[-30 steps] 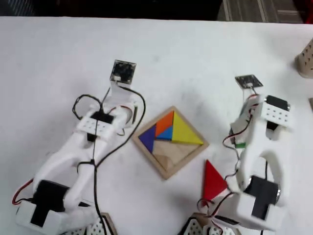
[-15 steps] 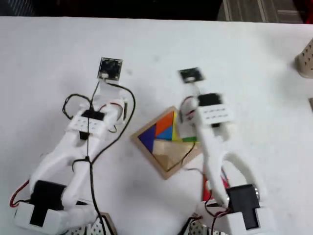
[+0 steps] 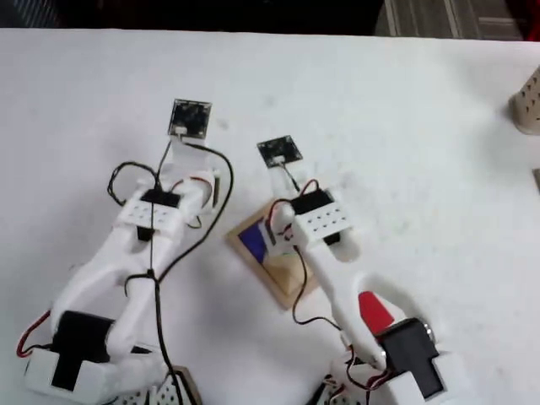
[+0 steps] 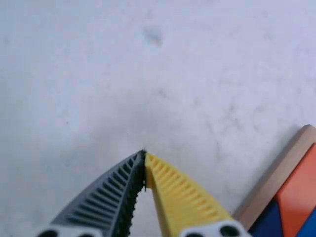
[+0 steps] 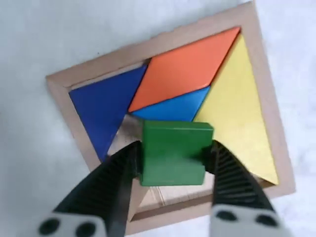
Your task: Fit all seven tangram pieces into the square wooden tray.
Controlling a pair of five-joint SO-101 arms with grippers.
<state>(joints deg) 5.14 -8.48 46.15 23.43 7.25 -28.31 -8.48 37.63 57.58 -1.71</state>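
Observation:
The square wooden tray (image 5: 148, 42) holds a dark blue triangle (image 5: 101, 106), an orange parallelogram (image 5: 182, 69), a light blue triangle (image 5: 170, 109) and a yellow triangle (image 5: 237, 108). My right gripper (image 5: 173, 160) is shut on a green square piece (image 5: 173, 150), held just above the tray's bare wooden part. From above, the right arm (image 3: 321, 221) covers most of the tray (image 3: 283, 295); the dark blue triangle (image 3: 252, 242) peeks out. A red triangle (image 3: 374, 310) lies on the table near that arm's base. My left gripper (image 4: 144, 160) is shut and empty over bare table, beside the tray's corner (image 4: 279, 175).
The left arm (image 3: 160, 215) lies left of the tray. A wooden object (image 3: 527, 105) stands at the table's far right edge. Perforated boards (image 3: 179, 390) sit at the near edge by the arm bases. The white table beyond the arms is open.
The right arm has swung left from the table's right side to over the tray, carrying the green square. The left arm shifted slightly left earlier and now holds still.

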